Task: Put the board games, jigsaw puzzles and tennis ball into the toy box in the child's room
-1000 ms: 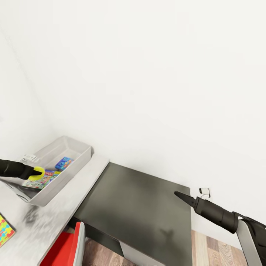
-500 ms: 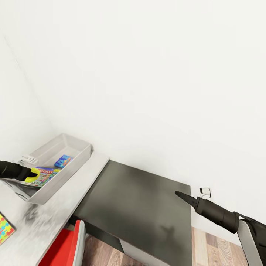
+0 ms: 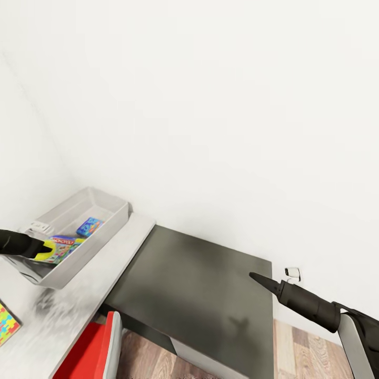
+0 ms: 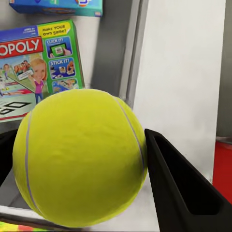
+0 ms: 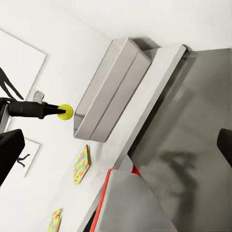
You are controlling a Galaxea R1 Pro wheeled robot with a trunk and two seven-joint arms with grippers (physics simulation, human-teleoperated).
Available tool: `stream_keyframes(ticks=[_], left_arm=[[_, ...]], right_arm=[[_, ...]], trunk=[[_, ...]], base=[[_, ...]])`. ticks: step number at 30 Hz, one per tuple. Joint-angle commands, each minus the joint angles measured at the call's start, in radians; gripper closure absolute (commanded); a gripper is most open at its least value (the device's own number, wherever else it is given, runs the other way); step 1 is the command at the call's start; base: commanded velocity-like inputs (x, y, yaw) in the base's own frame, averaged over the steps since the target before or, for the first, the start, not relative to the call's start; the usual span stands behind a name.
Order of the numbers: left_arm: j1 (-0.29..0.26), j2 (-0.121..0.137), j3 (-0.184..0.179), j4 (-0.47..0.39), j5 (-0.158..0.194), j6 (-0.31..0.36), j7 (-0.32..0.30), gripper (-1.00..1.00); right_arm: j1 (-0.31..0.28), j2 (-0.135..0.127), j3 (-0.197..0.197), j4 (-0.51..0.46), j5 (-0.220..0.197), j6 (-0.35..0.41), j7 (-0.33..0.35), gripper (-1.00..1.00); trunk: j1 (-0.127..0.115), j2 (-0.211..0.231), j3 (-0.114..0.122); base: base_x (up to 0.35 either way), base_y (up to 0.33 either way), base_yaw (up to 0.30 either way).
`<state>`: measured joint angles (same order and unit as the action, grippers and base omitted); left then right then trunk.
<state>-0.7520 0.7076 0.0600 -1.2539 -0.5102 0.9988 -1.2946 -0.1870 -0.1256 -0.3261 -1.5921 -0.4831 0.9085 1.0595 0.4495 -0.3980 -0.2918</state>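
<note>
Tennis ball clamped in left gripper, over the toy box rim, not released. Two board games inside, maybe more hidden. Two jigsaw puzzles left on table. Right gripper empty, fingers look spread wide open.

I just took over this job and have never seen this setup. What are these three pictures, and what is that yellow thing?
They come from a two-armed wheeled robot in a simulator. The head view looks down over both arms. The other two come from cameras near each pincer.

The left pincer is shut on the tennis ball, holding it over the near end of the grey toy box. Inside lie a white board game and a smaller blue box.

The right pincer holds nothing over the dark section of the table; it is wide open.

Two jigsaw puzzles still lie on the pale tabletop. A red chair stands in front.
</note>
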Motion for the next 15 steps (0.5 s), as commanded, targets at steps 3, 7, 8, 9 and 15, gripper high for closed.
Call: stream_keyframes(ticks=[3, 7, 8, 9, 15], left_arm=[[-0.001, 0.0, 0.001, -0.001, -0.033, 0.004, -0.011, 1.0], [-0.001, 0.0, 0.002, -0.001, -0.042, 0.004, -0.01, 1.0], [-0.001, 0.0, 0.002, -0.001, -0.043, 0.004, -0.009, 1.0], [-0.001, 0.0, 0.002, -0.001, -0.044, 0.005, -0.009, 1.0], [-0.001, -0.001, 0.003, -0.001, -0.046, 0.005, -0.009, 1.0]], right_arm=[[0.0, 0.0, -0.001, 0.0, 0.0, 0.004, 0.002, -1.0], [-0.001, 0.0, -0.001, 0.0, 0.0, 0.004, 0.002, -1.0], [-0.001, 0.001, -0.001, 0.0, 0.0, 0.004, 0.002, -1.0], [0.0, 0.001, -0.001, 0.0, 0.0, 0.004, 0.002, -1.0], [0.0, 0.001, -0.001, 0.0, 0.0, 0.004, 0.002, -1.0]], trunk=[[0.001, -0.002, -0.007], [0.001, -0.002, -0.013], [0.001, -0.002, -0.015], [0.001, -0.002, -0.016], [0.001, -0.002, -0.026]], base=[[0.0, 0.0, 0.0], [0.0, 0.0, 0.0], [0.0, 0.0, 0.0], [0.0, 0.0, 0.0], [0.0, 0.0, 0.0]])
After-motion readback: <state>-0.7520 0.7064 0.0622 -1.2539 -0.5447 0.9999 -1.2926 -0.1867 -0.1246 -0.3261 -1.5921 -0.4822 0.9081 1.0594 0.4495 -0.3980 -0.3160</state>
